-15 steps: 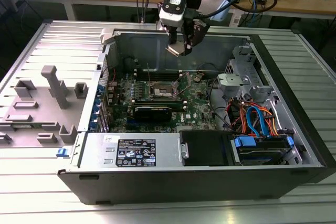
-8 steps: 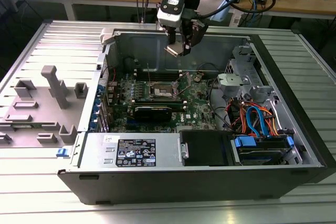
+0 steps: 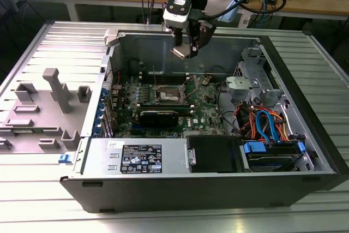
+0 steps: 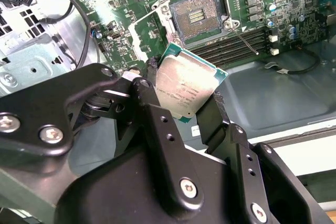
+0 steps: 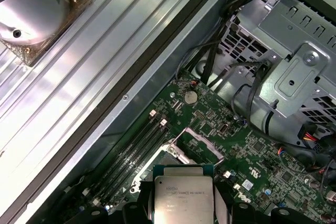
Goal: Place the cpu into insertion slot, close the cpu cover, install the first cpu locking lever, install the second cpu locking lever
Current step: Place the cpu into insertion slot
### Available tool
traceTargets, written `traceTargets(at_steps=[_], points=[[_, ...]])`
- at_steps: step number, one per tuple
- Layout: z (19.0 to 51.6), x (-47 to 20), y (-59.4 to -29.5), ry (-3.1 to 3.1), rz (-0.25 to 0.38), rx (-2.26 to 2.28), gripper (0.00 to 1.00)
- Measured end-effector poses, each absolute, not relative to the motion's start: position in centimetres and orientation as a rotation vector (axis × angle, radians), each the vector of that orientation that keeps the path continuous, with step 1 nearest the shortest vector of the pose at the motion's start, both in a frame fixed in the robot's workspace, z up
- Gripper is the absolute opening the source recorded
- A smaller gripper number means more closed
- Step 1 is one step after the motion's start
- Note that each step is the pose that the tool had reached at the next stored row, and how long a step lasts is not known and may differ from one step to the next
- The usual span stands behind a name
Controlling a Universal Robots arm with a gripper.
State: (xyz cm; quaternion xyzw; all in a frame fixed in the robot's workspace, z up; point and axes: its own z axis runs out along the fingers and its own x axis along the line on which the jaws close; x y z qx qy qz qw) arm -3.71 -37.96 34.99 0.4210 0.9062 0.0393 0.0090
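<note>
One open computer case (image 3: 163, 186) lies on its side on the ribbed metal bench (image 3: 305, 211), with the green motherboard (image 3: 210, 110) flat on its floor.

Insertion slot (image 4: 197, 15): on that board, dark and square with a silvery rim. It is uncovered and holds no chip. The cpu cover (image 4: 135, 35) appears swung back beside it, and a thin lever rod (image 4: 244, 41) stands free on the other side.

End effector (image 3: 188, 45): in the exterior view it hangs above the case, near the far wall and well apart from the board. It is clenched on the cpu (image 4: 181, 85), with black fingers (image 4: 212, 121) bearing on two opposite edges. Metal top and green border show between them in both wrist views.

Cpu position: off the board, carried tilted, not level. In the second wrist view the slot lies beyond it, so placement is not yet done.

Handling assessment (judgement):
- Weight: light; a thin, stiff plate that will not flex in the grip.
- Surface: the smooth metal top offers little friction, so an edge grip suits it better than a pinch on the faces.
- Fragility: the underside contacts and the slot's own contact field are likely delicate; neither should be rubbed or pressed at an angle.
- Hold point: opposite edges of the green border, as taken here, leaving the underside clear.
- Concern: the tilt would need levelling before the chip meets the slot.
</note>
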Motion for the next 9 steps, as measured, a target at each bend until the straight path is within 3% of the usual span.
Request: traceTargets(at_steps=[9], points=[[34.86,-3.71,-37.96,2.789,0.122,1.397,0.55]])
